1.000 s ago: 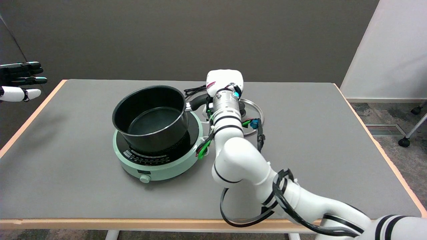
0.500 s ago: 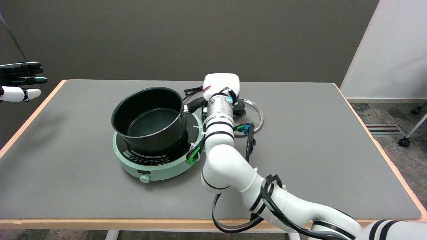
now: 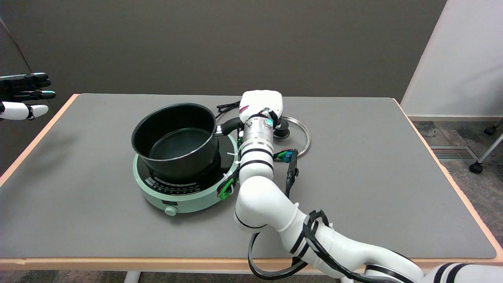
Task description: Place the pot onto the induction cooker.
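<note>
A black pot [image 3: 176, 141] with a dark inside sits on the mint-green induction cooker [image 3: 184, 188], a little left of the cooker's middle. Its black handle [image 3: 230, 126] sticks out to the right. My right hand [image 3: 261, 104] shows its white back and grips the handle's end; its fingers are hidden beneath it. The right arm reaches in from the lower right, covering the cooker's right rim.
A glass lid [image 3: 295, 131] with a black knob lies on the grey table [image 3: 373, 165] just right of my hand. A black cable [image 3: 227, 106] curls behind the cooker. The idle left hand [image 3: 21, 94] hangs at the upper left.
The pot has come down and slightly left onto the cooker's plate. My right hand lowered with the handle, and the arm's elbow swung left.
</note>
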Controlling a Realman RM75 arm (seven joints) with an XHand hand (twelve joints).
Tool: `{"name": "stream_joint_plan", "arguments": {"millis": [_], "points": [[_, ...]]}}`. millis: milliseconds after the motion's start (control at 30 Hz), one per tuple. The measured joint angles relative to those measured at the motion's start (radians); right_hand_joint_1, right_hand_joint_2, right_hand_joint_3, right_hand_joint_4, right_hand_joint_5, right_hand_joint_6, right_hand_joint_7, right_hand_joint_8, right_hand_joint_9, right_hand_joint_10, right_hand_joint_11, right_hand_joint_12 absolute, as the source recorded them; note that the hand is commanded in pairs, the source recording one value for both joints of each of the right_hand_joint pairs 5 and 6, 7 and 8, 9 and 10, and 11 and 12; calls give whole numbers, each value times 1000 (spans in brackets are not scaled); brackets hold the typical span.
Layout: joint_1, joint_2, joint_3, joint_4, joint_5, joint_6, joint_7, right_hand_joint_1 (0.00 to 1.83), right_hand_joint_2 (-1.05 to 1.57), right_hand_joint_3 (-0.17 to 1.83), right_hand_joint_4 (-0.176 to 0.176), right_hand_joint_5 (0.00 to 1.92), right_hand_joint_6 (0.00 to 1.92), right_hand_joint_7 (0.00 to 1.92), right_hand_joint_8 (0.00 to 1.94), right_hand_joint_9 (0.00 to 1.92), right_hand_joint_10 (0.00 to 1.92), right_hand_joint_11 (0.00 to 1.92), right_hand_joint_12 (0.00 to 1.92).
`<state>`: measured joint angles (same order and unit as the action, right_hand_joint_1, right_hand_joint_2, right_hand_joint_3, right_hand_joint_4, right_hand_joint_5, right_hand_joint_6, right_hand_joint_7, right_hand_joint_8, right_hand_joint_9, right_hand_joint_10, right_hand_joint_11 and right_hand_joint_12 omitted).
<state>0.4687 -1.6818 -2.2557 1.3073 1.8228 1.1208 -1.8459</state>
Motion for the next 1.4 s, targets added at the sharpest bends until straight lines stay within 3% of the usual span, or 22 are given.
{"name": "stream_joint_plan", "arguments": {"millis": [567, 900, 1400], "points": [[-42, 5, 6, 25, -32, 5, 6, 1118, 730, 1131, -54, 1840, 1840, 1840, 1840, 1840, 1840, 1840, 1840], [-68, 21, 6, 57, -46, 2, 6, 1059, 885, 795, -94, 1657, 1657, 1657, 1657, 1657, 1657, 1657, 1657], [-82, 42, 4, 89, -29, -33, 7, 1068, 831, 816, -105, 1594, 1594, 1594, 1594, 1594, 1594, 1594, 1594]]}}
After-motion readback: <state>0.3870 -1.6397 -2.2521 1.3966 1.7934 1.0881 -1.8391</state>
